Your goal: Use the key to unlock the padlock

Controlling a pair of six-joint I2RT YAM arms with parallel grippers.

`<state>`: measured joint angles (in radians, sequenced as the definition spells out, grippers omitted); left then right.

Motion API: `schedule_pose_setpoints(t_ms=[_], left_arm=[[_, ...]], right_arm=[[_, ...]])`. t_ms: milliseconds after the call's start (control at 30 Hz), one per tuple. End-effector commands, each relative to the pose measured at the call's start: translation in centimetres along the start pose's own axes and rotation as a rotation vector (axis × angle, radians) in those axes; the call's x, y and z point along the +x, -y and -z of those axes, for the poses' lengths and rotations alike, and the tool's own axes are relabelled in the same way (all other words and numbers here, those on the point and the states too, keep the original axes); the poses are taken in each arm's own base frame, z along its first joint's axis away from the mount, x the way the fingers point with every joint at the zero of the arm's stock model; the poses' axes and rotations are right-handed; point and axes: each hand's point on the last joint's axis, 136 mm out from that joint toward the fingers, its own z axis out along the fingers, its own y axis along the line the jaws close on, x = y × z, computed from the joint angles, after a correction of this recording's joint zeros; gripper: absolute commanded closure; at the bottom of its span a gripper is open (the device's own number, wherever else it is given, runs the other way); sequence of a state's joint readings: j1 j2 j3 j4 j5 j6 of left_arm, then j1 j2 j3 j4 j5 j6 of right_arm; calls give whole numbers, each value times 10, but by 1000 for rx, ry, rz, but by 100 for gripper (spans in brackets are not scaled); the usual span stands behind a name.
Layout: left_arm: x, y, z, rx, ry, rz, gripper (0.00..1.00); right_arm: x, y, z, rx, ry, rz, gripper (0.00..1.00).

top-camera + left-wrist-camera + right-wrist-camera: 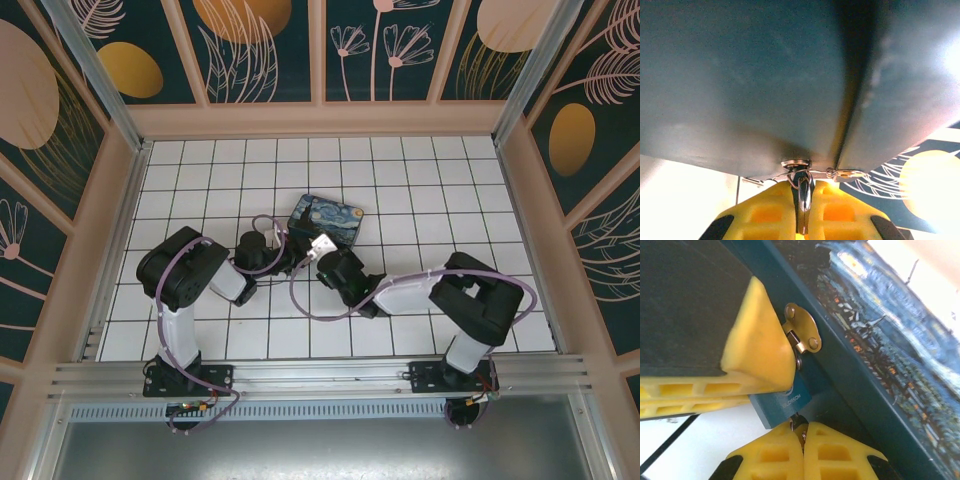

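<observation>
White tiled floor [450, 190], right hand [803, 432] pinching key [798, 420] at padlock [785, 402]

The left arm [180, 268] and right arm [482, 298] have bulky black joints and white links, each trailed by a purple cable [163, 322]. The left pincer [804, 210] and right pincer [803, 445] have yellow fingers [767, 456] moulded with hollow rectangular cells.
</observation>
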<state>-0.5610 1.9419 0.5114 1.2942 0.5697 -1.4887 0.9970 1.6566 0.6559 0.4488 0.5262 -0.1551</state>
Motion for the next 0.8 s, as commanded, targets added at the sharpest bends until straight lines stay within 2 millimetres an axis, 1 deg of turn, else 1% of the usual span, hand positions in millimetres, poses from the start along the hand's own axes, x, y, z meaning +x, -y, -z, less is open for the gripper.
schedule_pose_setpoints(t_ms=[0,33,67,100,133,167,233,300,400,533,633,700,767], left_arm=[[23,7,2,33,-100,-20,100],[23,6,2,31,-100,-19,100],[23,5,3,30,-99,-18,100],[23,4,3,27,-96,-18,100],[22,4,3,26,-95,-17,100],[22,3,3,25,-94,-19,100],[22,2,4,24,-92,-18,100],[23,0,5,18,-90,-22,100],[24,-4,7,-1,-90,-36,100],[26,-11,11,-39,-84,-60,100],[28,-13,14,-57,-88,-68,100],[27,-14,14,-72,-89,-85,99],[29,-13,15,-77,-94,-97,92]], right_arm=[[-32,8,7,-162,56,-231,100],[-34,5,10,-234,52,-272,100],[-34,2,13,-284,45,-302,96],[-32,0,18,-325,41,-327,80],[-31,2,22,-341,43,-363,67],[-30,3,27,-358,47,-394,61],[-30,13,39,-363,80,-488,55],[-30,20,49,-365,108,-572,52],[-29,25,62,-382,136,-710,49],[-23,22,70,-420,149,-894,47],[-23,15,69,-455,151,-983,46],[-25,5,65,-478,135,-1017,46],[-27,-4,60,-495,119,-1051,45]])
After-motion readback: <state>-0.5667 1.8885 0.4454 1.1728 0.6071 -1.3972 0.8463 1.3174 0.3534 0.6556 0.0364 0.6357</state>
